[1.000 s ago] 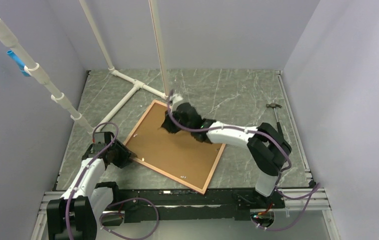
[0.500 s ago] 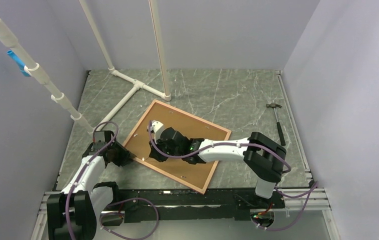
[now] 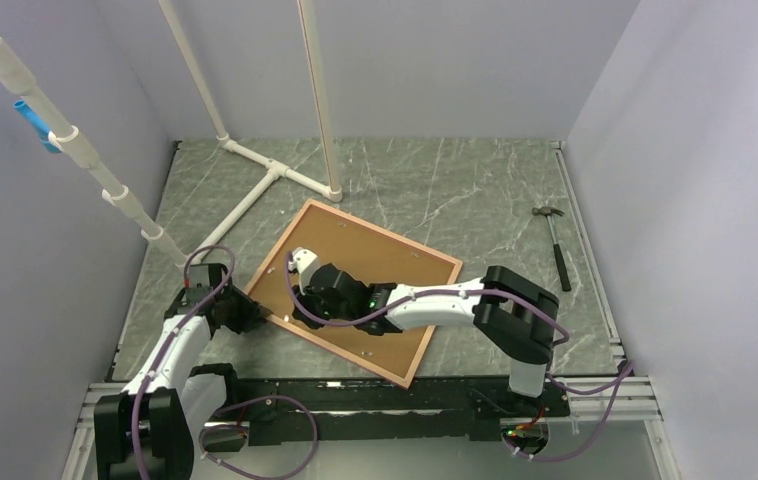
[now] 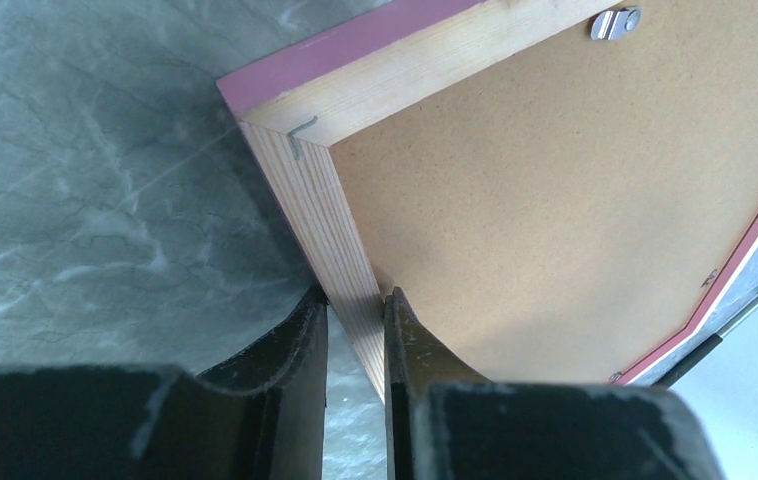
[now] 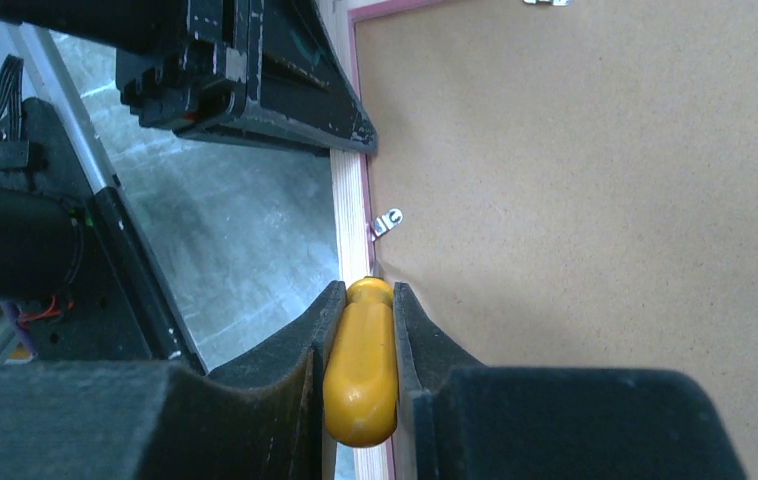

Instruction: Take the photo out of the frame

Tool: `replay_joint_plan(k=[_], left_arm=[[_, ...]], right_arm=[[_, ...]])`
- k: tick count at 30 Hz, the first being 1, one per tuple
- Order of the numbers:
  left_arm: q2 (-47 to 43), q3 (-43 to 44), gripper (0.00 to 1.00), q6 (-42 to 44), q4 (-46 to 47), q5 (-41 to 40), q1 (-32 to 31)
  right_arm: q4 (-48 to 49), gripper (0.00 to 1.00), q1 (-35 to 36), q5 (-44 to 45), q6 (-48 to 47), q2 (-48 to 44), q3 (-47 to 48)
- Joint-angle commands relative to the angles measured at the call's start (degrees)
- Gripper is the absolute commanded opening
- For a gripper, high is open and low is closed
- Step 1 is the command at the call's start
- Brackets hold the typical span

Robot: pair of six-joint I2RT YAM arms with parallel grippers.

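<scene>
On the bench (image 3: 485, 190), the frame (image 4: 327, 210) lay face down and askew, with the photo (image 3: 395, 255) seated inside it and only its brown backing showing. Open marble stretched beyond the far and right edges, where a hammer (image 3: 553, 240) lay well apart. The white pipe stand (image 3: 275, 175) stood just beyond the far corner. The left gripper (image 4: 355, 300), its arm low and bent, pinched the frame's near wooden rail. The right arm reached across the backing, and the right gripper (image 5: 363, 300) was clamped on a yellow handle (image 5: 360, 380) beside a metal clip (image 5: 387, 220).

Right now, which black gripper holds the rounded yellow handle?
The right gripper, shut on the yellow handle; the left gripper clamps the pink frame instead.
</scene>
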Motion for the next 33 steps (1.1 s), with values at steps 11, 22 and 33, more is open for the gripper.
replay_joint_plan(k=[11,22,33], left_arm=[[-0.43,-4.25,0.00,2.33,-3.19,-2.83,-0.17],[-1.82,-4.15,0.00,2.36,-4.12,-2.79,-0.18],[-1.62,-3.99,0.00,2.39,-4.27,-2.79,-0.19]], right_arm=[[8.66,0.00,2.63,11.56,1.14,5.28,4.06],[4.98,0.00,2.64,13.10,-0.15,8.47,13.58],[4.03,0.00,2.62,12.50,-0.70,10.72,15.74]])
